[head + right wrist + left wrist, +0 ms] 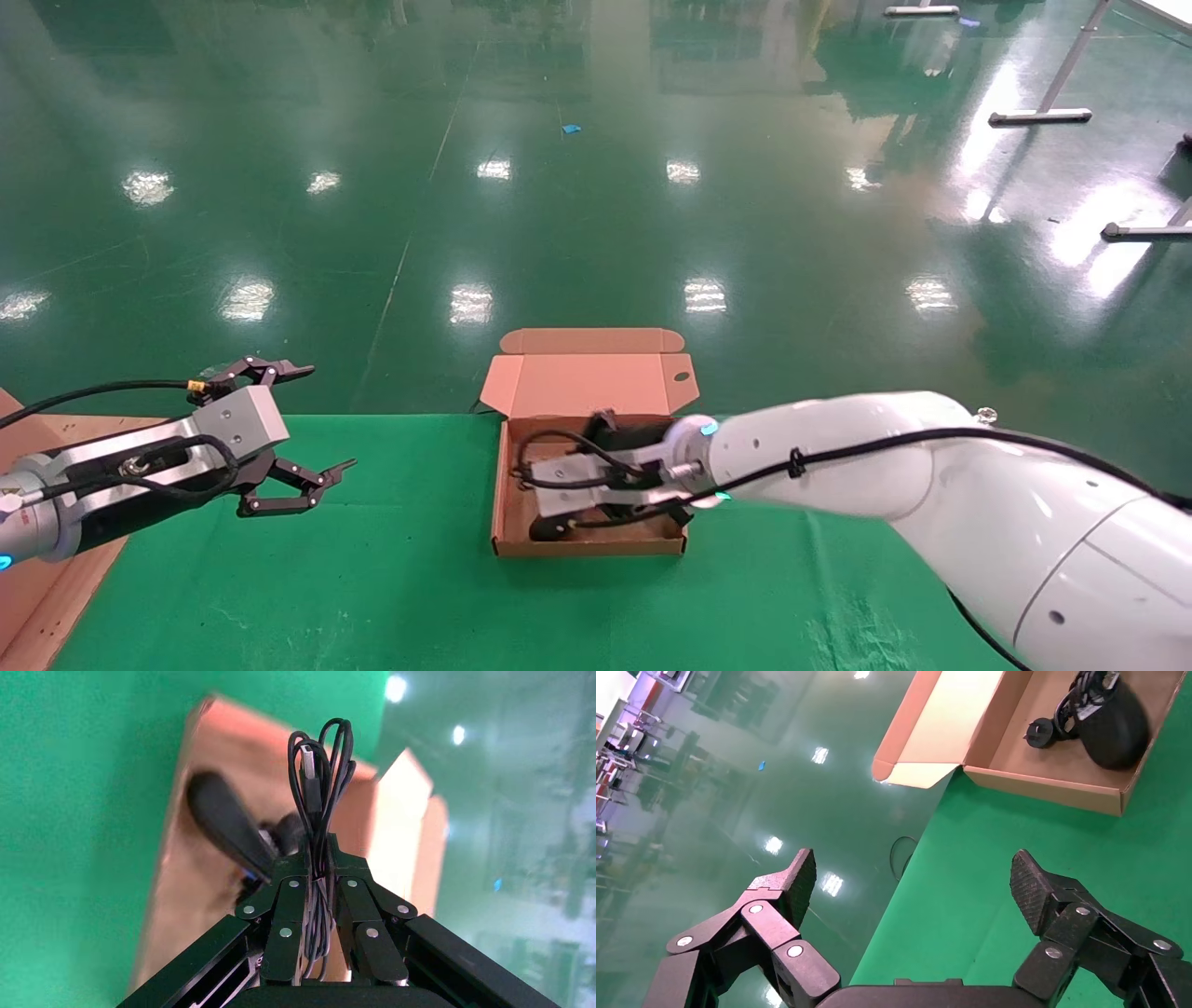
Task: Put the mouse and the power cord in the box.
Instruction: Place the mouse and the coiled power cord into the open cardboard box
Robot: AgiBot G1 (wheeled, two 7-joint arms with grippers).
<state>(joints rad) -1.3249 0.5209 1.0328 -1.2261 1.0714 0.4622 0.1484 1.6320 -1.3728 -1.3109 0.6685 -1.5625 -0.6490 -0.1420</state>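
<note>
The brown cardboard box (507,522) stands open on the green mat, its lid (591,382) folded back. My right gripper (545,485) reaches into it from the right. It is shut on the mouse's thin looped cable (320,776), whose USB plug sticks out past the fingertips (318,857). The black mouse (549,529) (1112,724) (225,822) is low in the box's near-left corner; whether it rests on the floor I cannot tell. The power cord (624,433) lies in the box, its chunky plug (1037,728) on the floor. My left gripper (326,417) (912,864) hovers open and empty, left of the box.
Another open cardboard box stands at the table's left edge under my left arm. The green mat (372,578) ends just behind the box, with glossy green floor beyond. A thin cable loop (902,857) hangs off that far edge.
</note>
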